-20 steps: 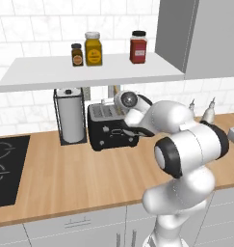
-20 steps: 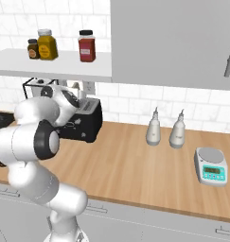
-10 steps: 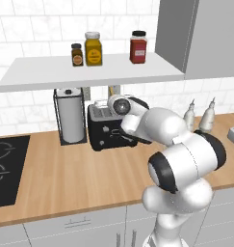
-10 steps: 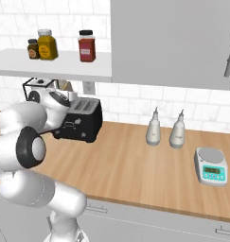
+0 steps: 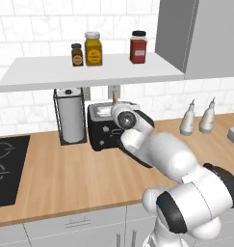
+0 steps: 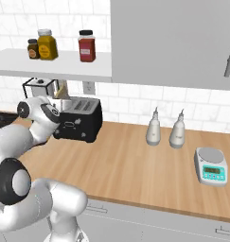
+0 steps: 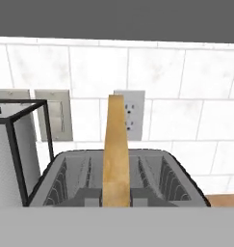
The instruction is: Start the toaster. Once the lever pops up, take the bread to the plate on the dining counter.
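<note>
One bread slice — pinched in the end effector — now stands above the toaster.

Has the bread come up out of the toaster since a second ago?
No. The bread now stands edge-on above the toaster, its top near the shelf, gripped in the shut pincer; a second ago it already stood above the slots.

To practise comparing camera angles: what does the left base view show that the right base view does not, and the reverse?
Left base view: more of the black cooktop at the counter's left end. Right base view alone: the whole kitchen scale with its display. Both share the toaster, the bread lifted above it, three jars on the shelf, the paper towel holder and two white bottles.
</note>
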{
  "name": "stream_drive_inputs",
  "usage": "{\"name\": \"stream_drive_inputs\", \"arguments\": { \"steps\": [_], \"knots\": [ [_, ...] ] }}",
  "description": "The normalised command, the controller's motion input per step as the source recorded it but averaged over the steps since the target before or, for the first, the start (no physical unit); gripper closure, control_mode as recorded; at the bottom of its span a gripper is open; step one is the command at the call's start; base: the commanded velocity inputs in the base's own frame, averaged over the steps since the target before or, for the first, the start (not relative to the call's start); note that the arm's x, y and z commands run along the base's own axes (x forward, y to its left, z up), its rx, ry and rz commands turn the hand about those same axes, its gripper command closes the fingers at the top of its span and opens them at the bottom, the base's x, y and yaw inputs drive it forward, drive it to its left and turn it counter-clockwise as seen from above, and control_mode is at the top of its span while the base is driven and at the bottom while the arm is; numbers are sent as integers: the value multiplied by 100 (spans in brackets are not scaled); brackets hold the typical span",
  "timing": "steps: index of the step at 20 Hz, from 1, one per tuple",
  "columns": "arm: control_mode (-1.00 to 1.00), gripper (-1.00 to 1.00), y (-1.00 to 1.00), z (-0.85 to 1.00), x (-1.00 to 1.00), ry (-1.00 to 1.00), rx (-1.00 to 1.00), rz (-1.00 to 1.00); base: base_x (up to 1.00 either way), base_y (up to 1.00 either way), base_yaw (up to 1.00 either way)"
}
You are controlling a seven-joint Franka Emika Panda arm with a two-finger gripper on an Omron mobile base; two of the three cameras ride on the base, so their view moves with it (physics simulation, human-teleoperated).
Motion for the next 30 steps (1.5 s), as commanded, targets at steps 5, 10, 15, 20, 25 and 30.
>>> {"name": "stream_drive_inputs", "arguments": {
  "steps": [5,10,15,20,25,30],
  "knots": [
    [-100,100,0,93,-72,3,4,-3,0,0,0],
    [-100,100,-1,58,-82,25,5,-3,0,0,0],
    [-100,100,-12,24,-87,39,3,-1,0,0,0],
    [-100,100,-50,1,-80,25,0,0,0,0,0],
    [-100,100,-56,0,-66,17,0,0,0,0,0],
    [-100,100,-52,0,-41,10,0,0,0,0,0]
  ]
}}
